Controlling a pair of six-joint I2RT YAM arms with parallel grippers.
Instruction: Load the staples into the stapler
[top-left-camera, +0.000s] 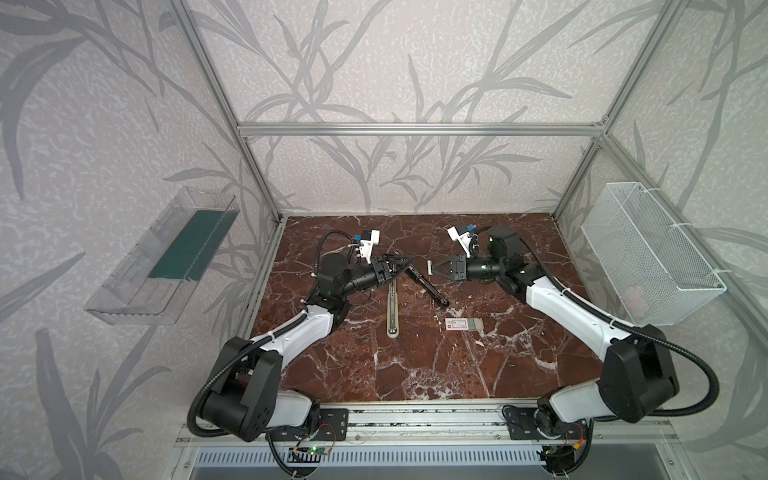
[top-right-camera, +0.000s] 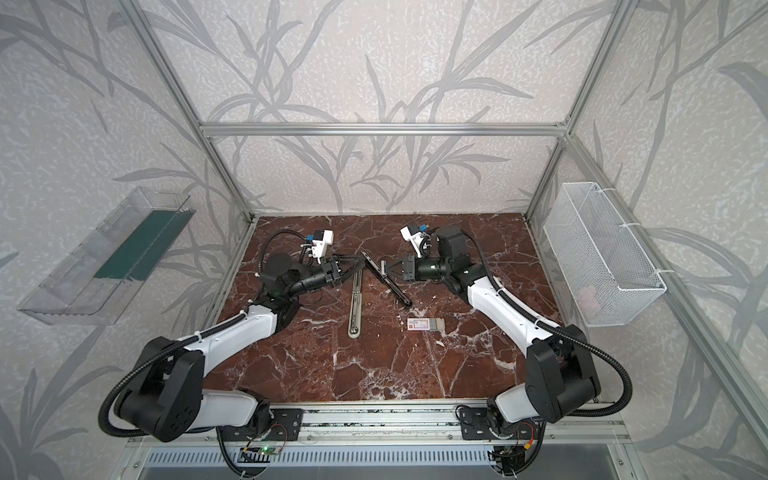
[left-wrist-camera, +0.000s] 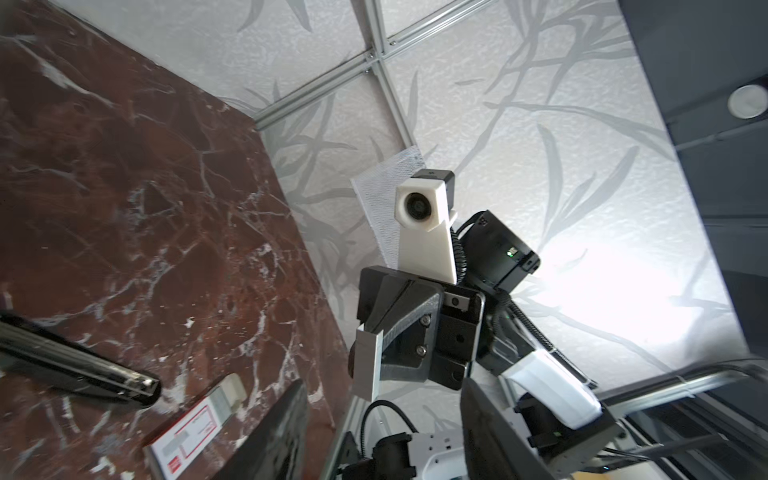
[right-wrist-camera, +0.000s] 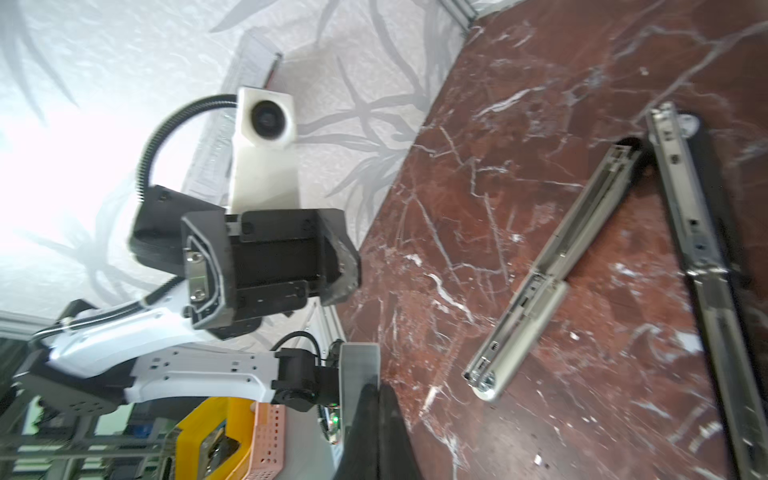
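1. The right claw is pressed together, pinching the staples; the left claw is spread, nothing in it.
2. The black stapler lies open on the tabletop between them; line the strip up along its silver rail; lower it flat; let go late.

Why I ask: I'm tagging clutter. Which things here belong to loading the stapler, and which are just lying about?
Belongs to the job:
black stapler, lying open
staples, a strip in the jaws of the right gripper
staple box

Just lying about:
beige-grey stapler
wire basket
clear wall tray
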